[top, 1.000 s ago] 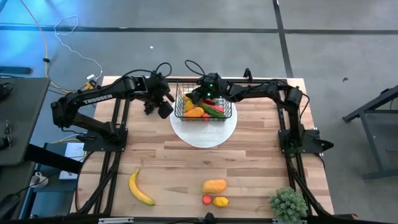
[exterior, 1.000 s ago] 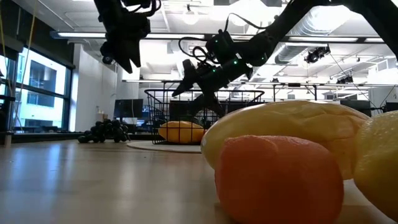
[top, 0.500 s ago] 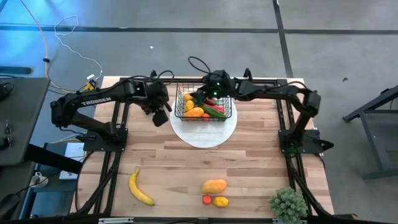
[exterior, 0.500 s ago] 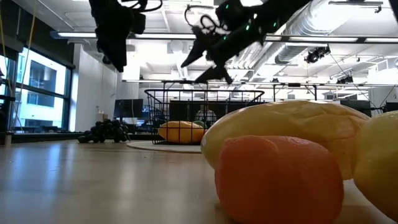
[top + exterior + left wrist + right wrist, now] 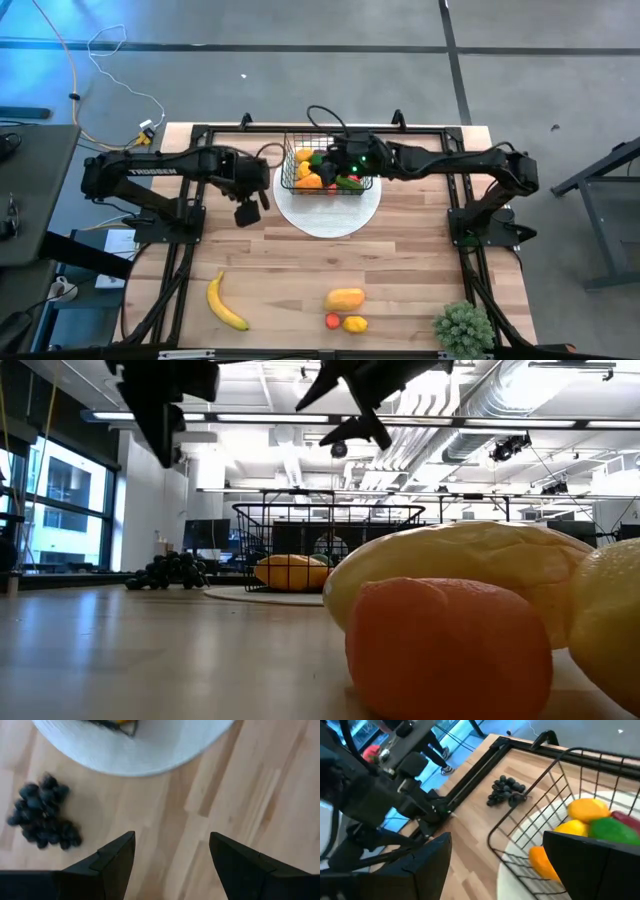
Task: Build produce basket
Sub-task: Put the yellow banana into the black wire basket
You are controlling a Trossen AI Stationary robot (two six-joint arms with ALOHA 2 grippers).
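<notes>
Both tools are held apart and empty. The grapes (image 5: 44,812) could be squashed if the left tool (image 5: 170,865) is dropped too hard.

From above I get even, bright light on the table (image 5: 400,260), with a blue glow at the floor's left edge. My low camera looks into ceiling strip lights (image 5: 300,418), so both arms read as silhouettes, and the nearest fruit (image 5: 450,650) is soft and oversized. The grapes (image 5: 44,812) ahead of the left gripper (image 5: 171,862) look smeared, perhaps by motion.
</notes>
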